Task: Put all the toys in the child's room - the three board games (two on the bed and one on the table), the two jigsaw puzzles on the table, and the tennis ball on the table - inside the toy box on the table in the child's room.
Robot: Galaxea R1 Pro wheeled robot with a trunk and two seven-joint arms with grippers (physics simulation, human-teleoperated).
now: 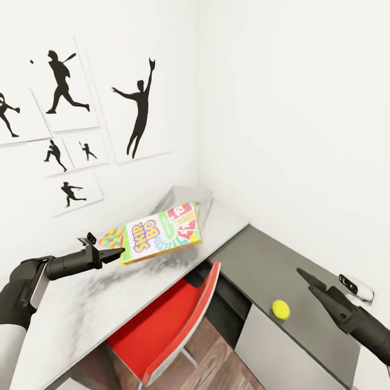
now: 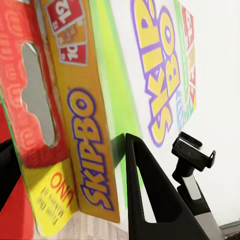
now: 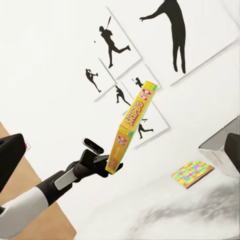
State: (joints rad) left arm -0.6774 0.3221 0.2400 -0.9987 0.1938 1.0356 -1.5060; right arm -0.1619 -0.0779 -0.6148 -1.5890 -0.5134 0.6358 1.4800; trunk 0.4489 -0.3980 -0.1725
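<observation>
A Skip-Bo game box [image 2: 145,75] looms close before the left gripper [image 2: 70,175], its yellow edge panel and red hang tab with cut-out slot nearest the lens. One dark finger [image 2: 150,200] lies against the box's white face below the purple-outlined yellow lettering; the other shows at the frame's edge.

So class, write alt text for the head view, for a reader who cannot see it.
The left gripper holds a Skip-Bo game box in the air over the pale table, in front of the grey toy box in the corner. A jigsaw puzzle lies behind the game, a tennis ball sits on the lower dark unit near the right gripper, and a red chair stands below.
</observation>
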